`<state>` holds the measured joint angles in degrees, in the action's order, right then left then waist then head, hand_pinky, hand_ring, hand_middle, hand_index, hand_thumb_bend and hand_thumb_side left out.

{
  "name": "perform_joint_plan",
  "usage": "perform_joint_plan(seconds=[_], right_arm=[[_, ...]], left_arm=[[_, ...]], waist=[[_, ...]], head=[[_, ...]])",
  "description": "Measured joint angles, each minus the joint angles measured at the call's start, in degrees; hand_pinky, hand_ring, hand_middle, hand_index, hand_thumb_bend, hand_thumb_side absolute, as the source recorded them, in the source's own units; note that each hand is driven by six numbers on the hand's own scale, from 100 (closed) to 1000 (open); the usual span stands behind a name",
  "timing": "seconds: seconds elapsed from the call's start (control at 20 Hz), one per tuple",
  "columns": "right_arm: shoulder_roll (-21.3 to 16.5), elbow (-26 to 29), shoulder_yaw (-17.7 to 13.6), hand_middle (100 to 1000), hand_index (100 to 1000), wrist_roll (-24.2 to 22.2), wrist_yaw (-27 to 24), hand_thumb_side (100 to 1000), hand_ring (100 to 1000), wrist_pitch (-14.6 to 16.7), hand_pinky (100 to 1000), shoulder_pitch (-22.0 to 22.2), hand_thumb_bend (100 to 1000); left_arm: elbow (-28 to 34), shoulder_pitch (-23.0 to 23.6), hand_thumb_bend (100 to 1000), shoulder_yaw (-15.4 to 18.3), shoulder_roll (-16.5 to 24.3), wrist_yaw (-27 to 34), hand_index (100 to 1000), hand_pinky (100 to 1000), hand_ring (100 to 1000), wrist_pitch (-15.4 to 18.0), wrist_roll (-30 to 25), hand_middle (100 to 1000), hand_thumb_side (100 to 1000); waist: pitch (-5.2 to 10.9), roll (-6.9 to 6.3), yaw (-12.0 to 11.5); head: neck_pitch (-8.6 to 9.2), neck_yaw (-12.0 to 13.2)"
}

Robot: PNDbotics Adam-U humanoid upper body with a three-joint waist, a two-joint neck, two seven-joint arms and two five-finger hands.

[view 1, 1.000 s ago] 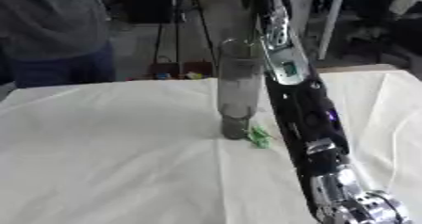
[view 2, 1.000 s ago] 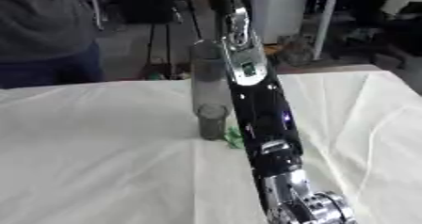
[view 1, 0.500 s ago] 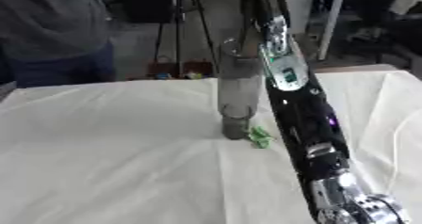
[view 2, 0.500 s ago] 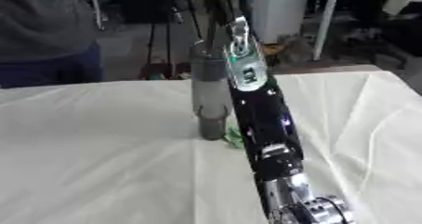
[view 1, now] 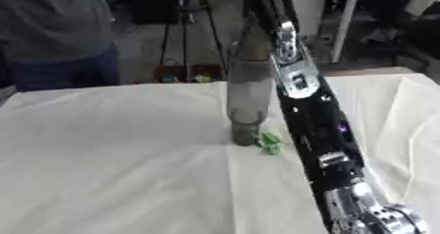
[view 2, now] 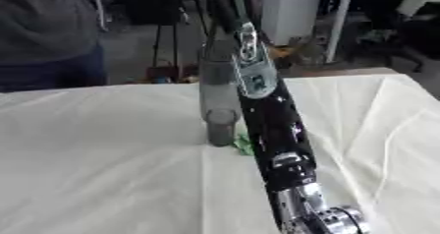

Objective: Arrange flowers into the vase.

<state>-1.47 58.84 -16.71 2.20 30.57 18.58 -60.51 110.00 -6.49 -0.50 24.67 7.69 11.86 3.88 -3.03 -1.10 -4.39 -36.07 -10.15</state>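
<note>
Grey vase (view 1: 247,98) stands mid-frame as I lower my right arm (view 1: 314,125) past it, hand beyond the top edge, fingers unseen; I'd lower slowly, centring over the rim.

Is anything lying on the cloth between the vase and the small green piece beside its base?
Nothing visible does. The green piece lies on the white cloth just to the right of the foot of the vase, with only bare cloth between them. The robot's right arm passes above, and its hand is out of view.
</note>
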Motion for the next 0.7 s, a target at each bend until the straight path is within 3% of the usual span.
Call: perform_joint_plan(seconds=[0.35,0.7], right_arm=[[-2.0,-3.0,0.7,109,223,-1.8,3.2,913,287,1.7,160,-0.7,100],[-4.8,-5.6,1.2,166,264,-3.4,4.1,960,360,2.3,249,-1.6,100]], left_arm=[[0.0,0.1,469,0.0,0.0,0.0,744,807,791,0.0,0.0,757,768],[-0.3,0.5,469,0.0,0.0,-0.2,744,807,791,0.0,0.0,757,769]], waist=[[0.18,0.46,0.4],[0.30,0.85,0.9]], head=[[-0.03,0.2],[-0.07,0.6]])
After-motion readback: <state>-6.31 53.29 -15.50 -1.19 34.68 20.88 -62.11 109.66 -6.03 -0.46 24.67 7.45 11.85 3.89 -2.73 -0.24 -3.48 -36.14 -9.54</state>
